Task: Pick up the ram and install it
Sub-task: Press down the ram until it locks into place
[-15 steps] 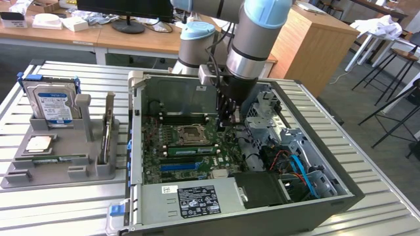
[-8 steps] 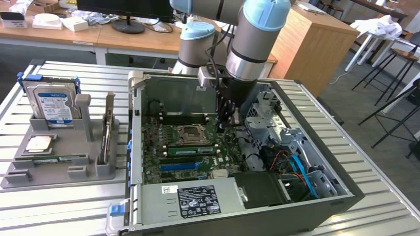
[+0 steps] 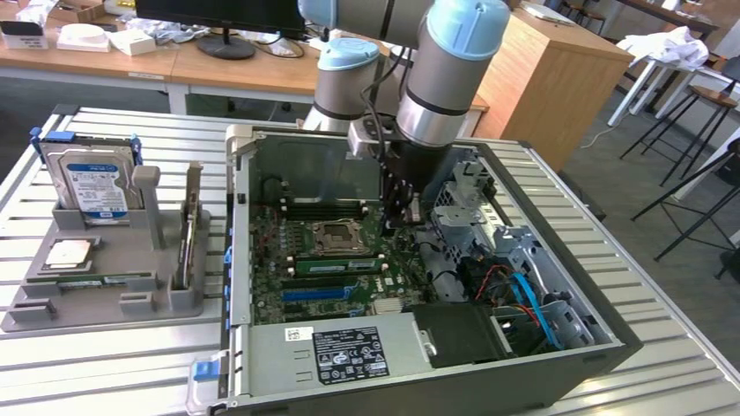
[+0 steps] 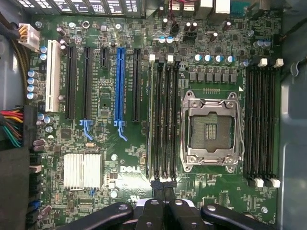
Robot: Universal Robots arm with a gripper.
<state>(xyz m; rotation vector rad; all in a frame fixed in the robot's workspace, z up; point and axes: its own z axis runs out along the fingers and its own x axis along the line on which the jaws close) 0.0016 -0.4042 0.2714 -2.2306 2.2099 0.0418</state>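
The ram (image 3: 335, 264), a long, thin green circuit-board stick with small dark rectangular chips along its flat face, stands on edge in one of four parallel black plastic slots near the middle of the green printed motherboard (image 4: 230, 191). That bank runs alongside the square silver metal processor socket (image 4: 209, 128), whose hinged steel frame surrounds a grid of fine contacts.

My gripper (image 4: 163, 194) hangs over the end of that slot bank, its matte black fingers pressed together. I cannot tell whether the tips touch the stick.

On the far side of the bank from the socket lies a long, glossy blue plastic expansion slot (image 4: 119, 86), among black ones of the same shape. Toward the board's corner sits a ribbed, pale aluminium heatsink (image 4: 82, 170).

The board lies flat in the open black sheet-metal computer case (image 3: 555, 364), which rests on the slatted silver metal table (image 3: 682, 364).

Beside the case, toward the table's edge at the exterior view's left, stands a grey moulded plastic holder (image 3: 151, 303) that carries an upright hard drive with a blue label (image 3: 95, 186).
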